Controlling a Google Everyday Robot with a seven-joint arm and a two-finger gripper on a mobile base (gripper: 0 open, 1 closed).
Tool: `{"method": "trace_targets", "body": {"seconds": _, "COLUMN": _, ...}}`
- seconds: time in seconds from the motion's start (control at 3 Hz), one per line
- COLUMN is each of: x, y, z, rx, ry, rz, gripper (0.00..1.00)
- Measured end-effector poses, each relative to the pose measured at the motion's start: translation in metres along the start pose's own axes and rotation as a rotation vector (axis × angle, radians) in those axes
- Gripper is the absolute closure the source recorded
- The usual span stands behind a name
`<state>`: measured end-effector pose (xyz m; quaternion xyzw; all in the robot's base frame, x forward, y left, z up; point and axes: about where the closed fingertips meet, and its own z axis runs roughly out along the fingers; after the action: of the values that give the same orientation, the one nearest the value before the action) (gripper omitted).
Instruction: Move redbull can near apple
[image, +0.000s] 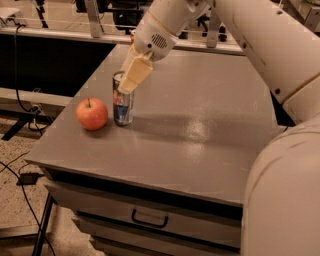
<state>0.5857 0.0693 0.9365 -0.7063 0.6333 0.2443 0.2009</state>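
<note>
Now opening around the upper part of a tall, slim silver redbull can (122, 107) with a blue lower band: cream-coloured two-finger gripper (131, 77), jaws releasing it near the rim. Standing upright on a flat grey metal tabletop (200, 130), just beside a round red-orange apple (92, 113), toward the near corner.

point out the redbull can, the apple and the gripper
redbull can (123, 109): camera view, on its blue lower band, beside the apple
apple (92, 114): camera view, on the middle of its red skin
gripper (128, 84): camera view, at its tan fingertips, opening around the can's top
</note>
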Motion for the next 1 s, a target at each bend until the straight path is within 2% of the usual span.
{"method": "trace_targets", "body": {"seconds": 1.0, "x": -0.0077, "y": -0.0055, "z": 0.0094, "rx": 0.005, "ry": -0.013, "rz": -0.007, "gripper": 0.17}}
